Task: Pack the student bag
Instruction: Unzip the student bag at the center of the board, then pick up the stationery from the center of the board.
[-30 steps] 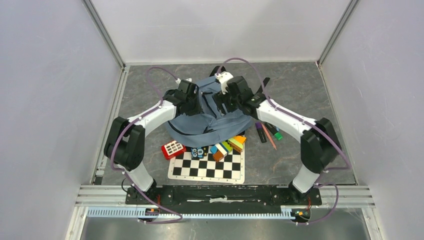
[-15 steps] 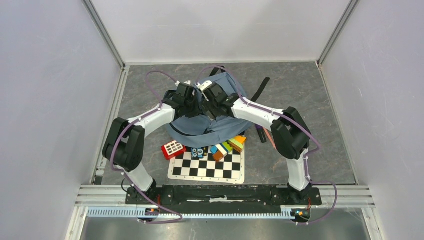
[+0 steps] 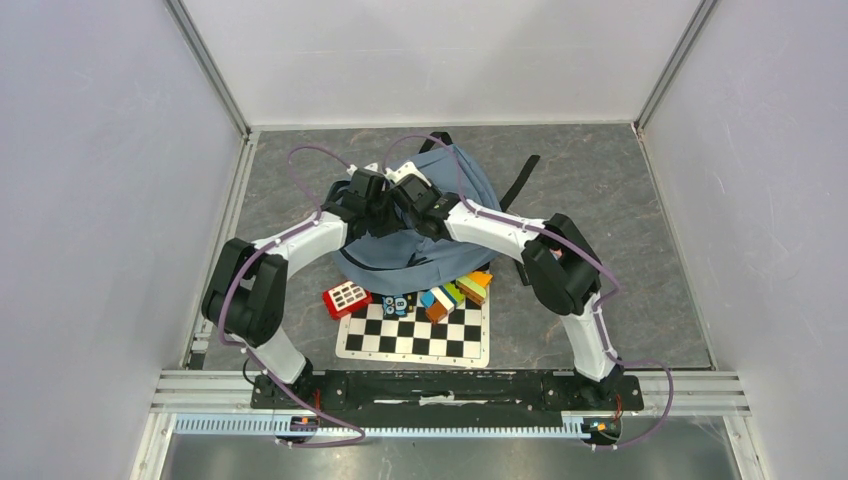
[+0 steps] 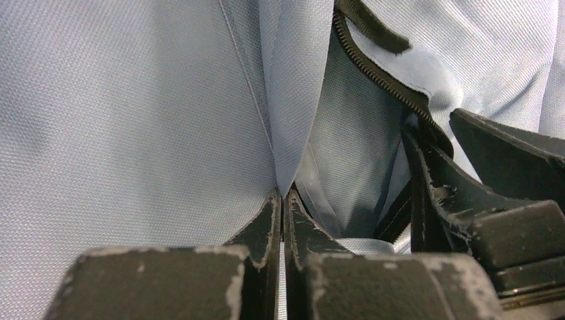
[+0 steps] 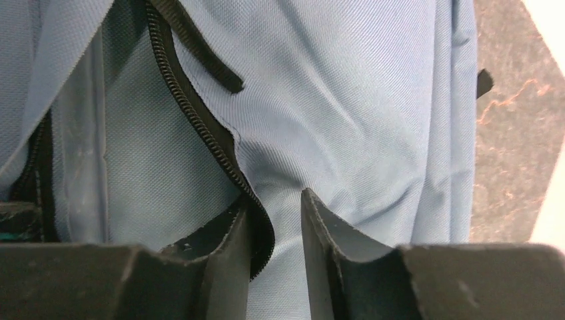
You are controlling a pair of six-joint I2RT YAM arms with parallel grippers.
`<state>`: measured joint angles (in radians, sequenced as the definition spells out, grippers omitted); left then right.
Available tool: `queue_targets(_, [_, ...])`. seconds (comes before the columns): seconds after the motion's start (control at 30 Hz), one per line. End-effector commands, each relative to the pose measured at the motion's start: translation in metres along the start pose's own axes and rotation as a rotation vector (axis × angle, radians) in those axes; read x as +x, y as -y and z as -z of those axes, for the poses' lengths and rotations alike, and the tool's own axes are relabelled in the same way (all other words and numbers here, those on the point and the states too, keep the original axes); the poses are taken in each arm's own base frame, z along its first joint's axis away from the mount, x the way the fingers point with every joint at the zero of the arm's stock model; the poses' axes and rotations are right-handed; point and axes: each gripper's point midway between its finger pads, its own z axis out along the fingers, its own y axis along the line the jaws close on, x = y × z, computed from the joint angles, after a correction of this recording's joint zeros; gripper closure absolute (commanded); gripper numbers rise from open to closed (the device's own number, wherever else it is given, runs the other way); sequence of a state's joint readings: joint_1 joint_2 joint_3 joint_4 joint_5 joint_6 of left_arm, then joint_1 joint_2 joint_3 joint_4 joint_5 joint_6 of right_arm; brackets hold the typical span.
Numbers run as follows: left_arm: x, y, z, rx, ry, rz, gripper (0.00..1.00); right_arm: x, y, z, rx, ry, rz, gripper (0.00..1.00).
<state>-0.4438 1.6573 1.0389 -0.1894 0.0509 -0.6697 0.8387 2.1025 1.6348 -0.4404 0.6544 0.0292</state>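
Observation:
The student bag is a dusty-blue backpack lying at the middle of the table, behind the chessboard. My left gripper is at its left side. In the left wrist view that gripper is shut on a fold of the bag's fabric beside the black zipper. My right gripper sits right next to it, and its fingers show there too. In the right wrist view the right gripper stands open, its jaws astride the zipper edge, with a gap still showing.
A chessboard lies in front of the bag. A red calculator and several coloured blocks sit along its far edge. A black strap trails off the bag's right side. The right arm's elbow hangs over the table to the bag's right.
The right arm swung left across the bag until its gripper met the left one, and its jaws narrowed. The left gripper closed fully on the fabric fold.

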Motion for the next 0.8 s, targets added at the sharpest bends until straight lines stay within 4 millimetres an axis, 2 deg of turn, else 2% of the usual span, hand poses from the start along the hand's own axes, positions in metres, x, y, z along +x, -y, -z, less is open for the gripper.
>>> queue_targets(0.0, [0.008,-0.008,0.007,-0.019,-0.027,0.037,0.98,-0.026,0.034,0.003,0.121,0.044,-0.045,0.72])
queue_targets(0.07, [0.008,-0.015,0.006,-0.041,-0.023,0.047,0.98,-0.037,0.046,0.014,0.129,0.080,-0.087,0.89])
queue_targets(0.13, [0.007,-0.023,0.006,-0.076,-0.015,0.060,0.98,-0.046,0.065,0.027,0.151,0.111,-0.154,1.00])
queue_targets(0.27, [0.006,-0.039,0.005,-0.141,-0.006,0.089,0.98,-0.050,0.102,0.053,0.173,0.190,-0.297,1.00])
queue_targets(0.37, [0.006,-0.044,0.003,-0.168,-0.002,0.103,0.98,-0.049,0.117,0.067,0.161,0.238,-0.365,1.00])
queue_targets(0.47, [0.004,-0.046,-0.001,-0.180,0.004,0.114,0.98,-0.050,0.118,0.071,0.121,0.273,-0.382,1.00])
queue_targets(0.6, [-0.001,-0.045,-0.001,-0.192,0.008,0.103,0.98,-0.048,0.106,0.062,0.066,0.258,-0.380,1.00])
queue_targets(0.73, [-0.002,-0.051,0.002,-0.219,0.011,0.087,0.98,-0.046,0.105,0.058,0.037,0.244,-0.369,1.00])
queue_targets(0.77, [-0.001,-0.048,0.003,-0.208,0.008,0.083,0.98,-0.049,0.103,0.058,0.004,0.253,-0.371,0.97])
